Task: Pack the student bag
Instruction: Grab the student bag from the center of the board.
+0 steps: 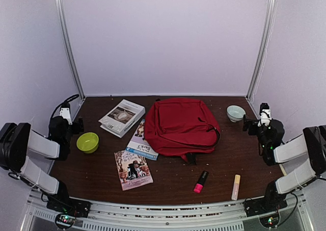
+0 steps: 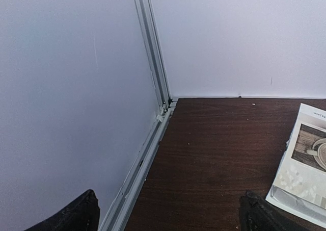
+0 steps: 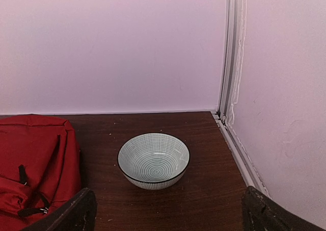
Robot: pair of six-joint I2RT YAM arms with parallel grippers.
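The student bag (image 1: 179, 126) lies flat mid-tabletop (image 1: 244, 159), seemingly zipped closed. Its soft red fabric should sag and fold when lifted, and it is probably light while empty. The black strap (image 1: 190, 157) at its near edge, or a zipper pull (image 3: 22, 174), looks the surest hold. The left end effector (image 2: 168, 215) and right end effector (image 3: 170, 215) hang empty, fingers apart, well off either side of the bag.

The student bag (image 1: 181, 125) hides part of the blue booklet (image 1: 140, 143).
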